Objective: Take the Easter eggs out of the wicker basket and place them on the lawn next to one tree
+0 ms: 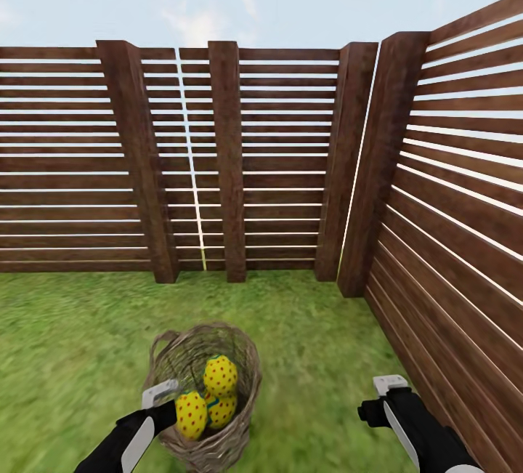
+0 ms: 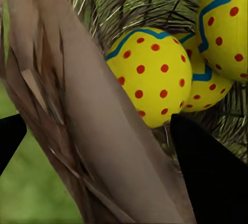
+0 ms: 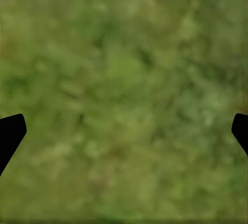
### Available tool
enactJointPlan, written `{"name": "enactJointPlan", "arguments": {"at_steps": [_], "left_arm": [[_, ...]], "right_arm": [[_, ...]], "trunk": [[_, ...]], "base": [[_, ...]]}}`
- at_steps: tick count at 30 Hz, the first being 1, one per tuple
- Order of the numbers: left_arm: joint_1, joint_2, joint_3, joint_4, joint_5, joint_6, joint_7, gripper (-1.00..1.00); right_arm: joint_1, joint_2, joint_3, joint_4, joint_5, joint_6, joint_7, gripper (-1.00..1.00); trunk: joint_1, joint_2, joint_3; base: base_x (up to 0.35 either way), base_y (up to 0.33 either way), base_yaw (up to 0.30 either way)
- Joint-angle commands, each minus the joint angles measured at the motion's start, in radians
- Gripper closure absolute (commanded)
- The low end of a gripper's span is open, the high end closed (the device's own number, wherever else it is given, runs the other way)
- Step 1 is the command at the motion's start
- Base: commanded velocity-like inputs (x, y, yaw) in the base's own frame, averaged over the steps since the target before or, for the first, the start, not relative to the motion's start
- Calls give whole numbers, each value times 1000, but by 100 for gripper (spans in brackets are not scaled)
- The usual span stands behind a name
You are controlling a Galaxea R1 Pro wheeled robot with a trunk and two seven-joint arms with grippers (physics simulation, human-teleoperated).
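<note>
surface: lawn [image 1: 65,328], grass
bounds: slatted fence [image 1: 290,168] corner
wicker basket [image 1: 243,364]: 3 Easter eggs [image 1: 220,375] inside
left end effector [image 2: 98,146]: fingers apart, straddling rim
right end effector [image 3: 124,131]: fingers apart over grass

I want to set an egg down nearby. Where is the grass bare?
Bare lawn lies left of the wicker basket, and between it and the fence, under the right gripper. Crowded: the basket, with three eggs and the left gripper.
</note>
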Motion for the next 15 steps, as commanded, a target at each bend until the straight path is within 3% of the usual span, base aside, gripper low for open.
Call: {"name": "enactJointPlan", "arguments": {"at_steps": [1,15], "left_arm": [[0,0,-1,-1,8,6,6,100],[0,0,-2,-1,8,6,6,100]], "right_arm": [[0,-1,4,-1,1,5,0,-100],[0,-1,6,-1,1,5,0,-100]], "trunk": [[0,0,-1],[0,0,-1]], "base": [[0,0,0],[0,0,0]]}}
